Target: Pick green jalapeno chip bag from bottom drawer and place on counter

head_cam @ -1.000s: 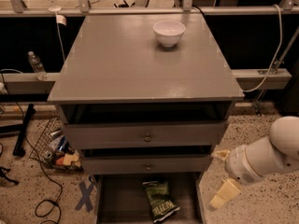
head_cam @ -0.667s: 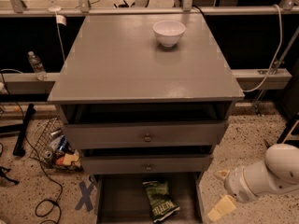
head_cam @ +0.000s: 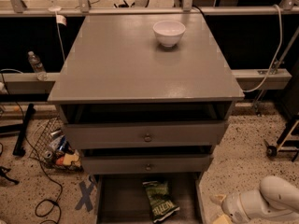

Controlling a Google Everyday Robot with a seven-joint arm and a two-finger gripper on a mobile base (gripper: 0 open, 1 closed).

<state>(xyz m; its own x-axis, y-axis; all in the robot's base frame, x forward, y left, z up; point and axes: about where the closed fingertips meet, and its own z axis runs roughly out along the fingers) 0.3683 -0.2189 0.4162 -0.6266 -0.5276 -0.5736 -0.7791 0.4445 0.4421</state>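
Though beside bottom drawer (head_cam: 120, 196), gripper (head_cam: 220, 209) w/ jaws apart, empty, clear of chip bag (head_cam: 160, 200).

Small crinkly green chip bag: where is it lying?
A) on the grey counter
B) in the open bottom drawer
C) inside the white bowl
B: the green chip bag lies in the pulled-out grey bottom drawer; the robot's gripper hangs lower right, outside it.

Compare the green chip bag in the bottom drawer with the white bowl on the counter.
The green jalapeno chip bag is green and crinkly; the white bowl is plain and smooth. The bag lies flat in the bottom drawer; the bowl stands upright on the counter. Shared: the claw, low at the drawer's right, touches neither.
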